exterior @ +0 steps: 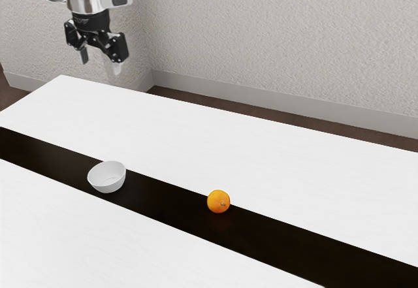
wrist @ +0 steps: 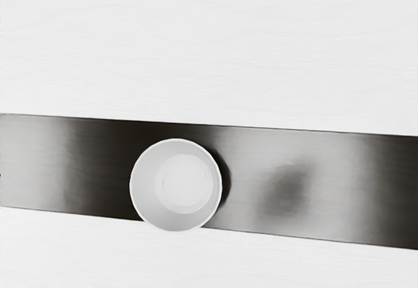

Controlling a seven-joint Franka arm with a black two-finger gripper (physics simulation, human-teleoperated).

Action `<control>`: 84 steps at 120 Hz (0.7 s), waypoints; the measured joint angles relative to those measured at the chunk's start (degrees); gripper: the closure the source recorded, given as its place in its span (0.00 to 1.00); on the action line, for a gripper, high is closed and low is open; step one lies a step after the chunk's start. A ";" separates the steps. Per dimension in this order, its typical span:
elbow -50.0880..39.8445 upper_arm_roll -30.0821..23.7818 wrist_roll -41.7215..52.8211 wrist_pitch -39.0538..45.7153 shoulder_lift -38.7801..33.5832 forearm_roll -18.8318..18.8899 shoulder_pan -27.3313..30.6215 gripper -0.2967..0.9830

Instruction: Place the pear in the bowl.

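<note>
High above the table's far left part in the exterior view is my gripper (exterior: 100,62), its two fingers apart with nothing between them. A small white bowl (exterior: 107,176) stands upright on the table's dark stripe, well below the gripper's height. The wrist view looks down into this bowl (wrist: 176,185), and its inside is bare. A round orange fruit (exterior: 218,201), looking like an orange rather than a pear, rests on the same stripe, apart from the bowl toward the exterior view's right.
The white table (exterior: 261,157) has a long dark stripe (exterior: 157,195) running along it. Behind the table stands a textured pale wall (exterior: 274,40) with a grey baseboard.
</note>
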 joint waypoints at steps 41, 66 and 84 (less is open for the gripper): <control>-0.46 -0.42 -0.22 1.35 2.47 -3.06 1.86 0.23; -6.31 -2.64 -0.73 6.57 8.69 -8.26 -4.64 0.23; -8.43 -4.43 -1.67 10.92 13.25 -11.45 -4.76 0.23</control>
